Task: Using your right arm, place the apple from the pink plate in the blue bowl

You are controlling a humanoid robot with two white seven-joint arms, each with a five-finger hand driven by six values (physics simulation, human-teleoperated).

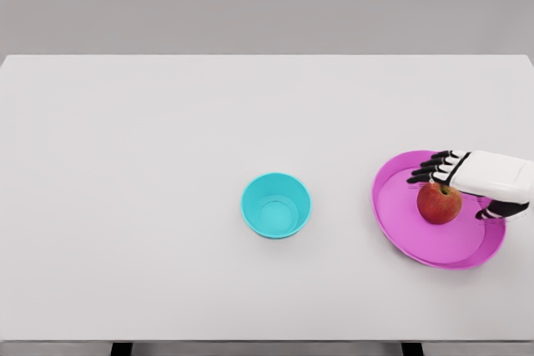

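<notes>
Head view shows the round red apple (439,203) sitting on the shallow pink plate (400,223), rigid, smooth, likely slippery; grip across its widest middle. Right hand (467,185) hovers over it, fingers (430,168) spread, thumb opposite, holding nothing. Small blue bowl (276,205) stands well left on the white desk (167,164).

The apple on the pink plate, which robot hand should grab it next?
The right hand. It is already at the apple on the pink plate, fingers spread around it but not closed. The left hand is not in the picture, so it is probably farther away.
</notes>
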